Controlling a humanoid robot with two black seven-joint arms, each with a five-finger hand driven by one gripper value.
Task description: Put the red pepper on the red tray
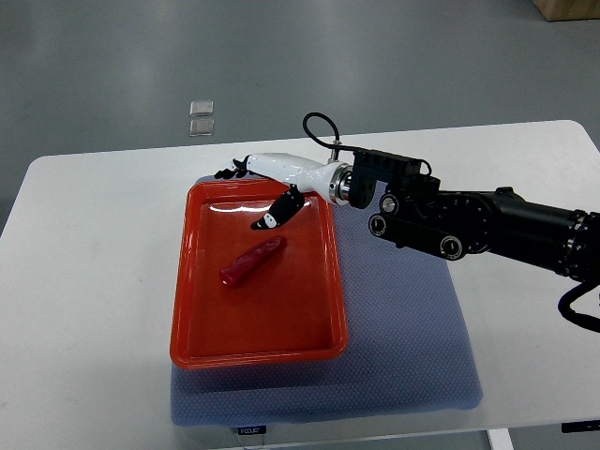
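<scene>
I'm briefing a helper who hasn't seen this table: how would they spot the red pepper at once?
Find the white table with a grey mat on it; a red tray sits on the mat's left part. The red pepper lies slanted inside the tray, near its middle. It is the only loose thing there, darker red than the tray, just below the right hand, which holds nothing.

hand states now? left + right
Left: not in view.
Right hand: open, fingers spread, holding nothing, above the red tray; red pepper lies in the tray.

Single top view, steep downward look from the robot's side, most of the white table [84,234] framed
</scene>
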